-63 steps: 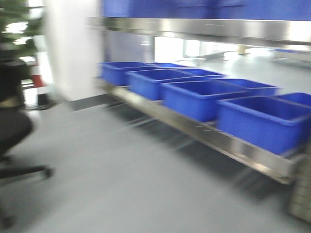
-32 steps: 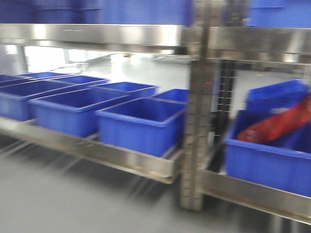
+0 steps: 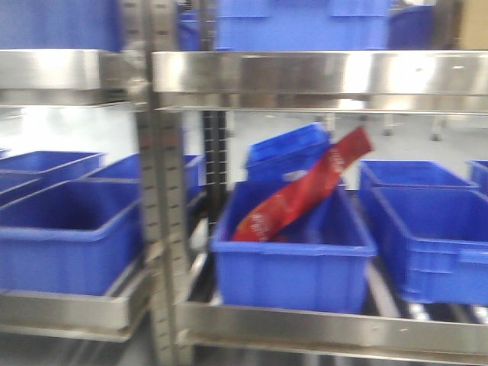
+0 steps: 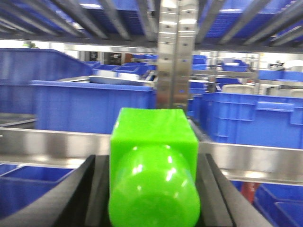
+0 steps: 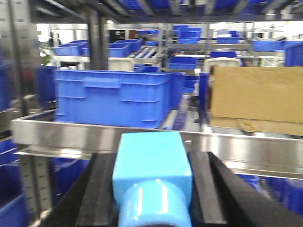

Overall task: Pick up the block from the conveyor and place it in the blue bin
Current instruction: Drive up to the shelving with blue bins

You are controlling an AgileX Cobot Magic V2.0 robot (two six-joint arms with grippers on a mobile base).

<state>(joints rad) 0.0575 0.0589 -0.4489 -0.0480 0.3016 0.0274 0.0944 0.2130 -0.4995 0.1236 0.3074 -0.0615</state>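
Exterior front-facing view, somewhat blurred, puts us before a steel rack with a bright shelf beam across the top. On the lower shelf, just right of the upright post, sits a blue bin. A long red packet leans out of it, its upper end pointing up and to the right. Behind it we see a tilted bin, also blue. To the left of the post stands a left bin, and on the far right a right bin, each on the same shelf level. An upper bin rests on the beam above.

From the left wrist camera we see the left gripper clenched on a green block. The black fingers press against both of its sides. The block has a squared far end and a rounded near end. Beyond it runs a steel rail, with more blue crates farther back.

From the right wrist camera we see the right gripper grasping a light blue block of the same shape, black fingers tight on each side. Past it lies another shelf rail. A blue crate stands behind the rail on the left and a cardboard box on the right.
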